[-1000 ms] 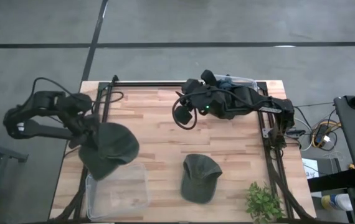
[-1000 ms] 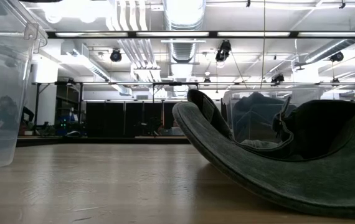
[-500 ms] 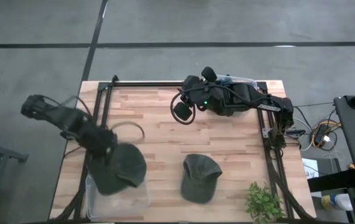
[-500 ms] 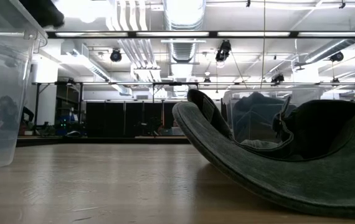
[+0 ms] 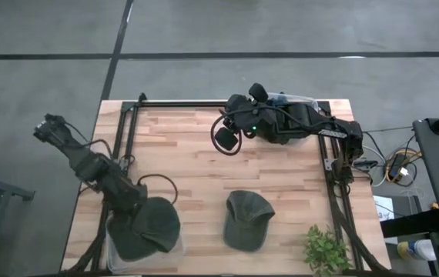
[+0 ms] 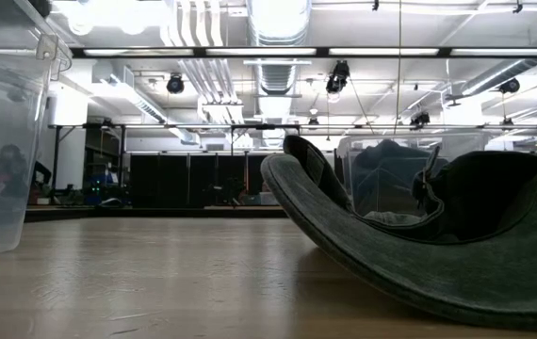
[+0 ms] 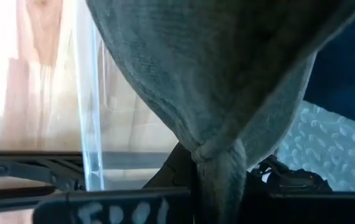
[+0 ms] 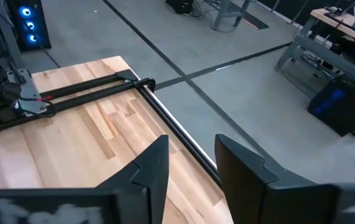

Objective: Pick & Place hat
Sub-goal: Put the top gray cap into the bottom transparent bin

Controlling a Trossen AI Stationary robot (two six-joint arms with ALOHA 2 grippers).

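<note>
Two dark green hats show. My left gripper [image 5: 132, 203] is shut on one hat [image 5: 149, 228], which is over the clear bin [image 5: 112, 248] at the table's near-left corner. In the left wrist view this hat [image 7: 215, 74] fills the picture, with the bin's wall [image 7: 90, 124] beside it. The other hat [image 5: 246, 220] lies on the table's near middle, crown down; the low view shows it [image 6: 419, 254] close by. My right gripper [image 5: 224, 140] waits open over the far middle of the table [image 8: 193, 165]. My left gripper pinches a bunched fold of the hat's cloth [image 7: 218, 158] between its two fingers, slanting down from the table's far-left. The hat hangs below the fingers over the bin. Whether it touches the bin, I cannot tell.
A second clear bin [image 6: 391, 179] with something blue inside stands at the far edge under my right arm. A small green plant [image 5: 327, 250] is at the near-right corner. Black frame rails [image 5: 131, 127] run along the table's left and right sides.
My left gripper has carried the hat from over the table's left edge toward the near edge, and it now hangs over the clear bin. The arm has stretched out and turned along the way. The hat on the table has stayed put.
</note>
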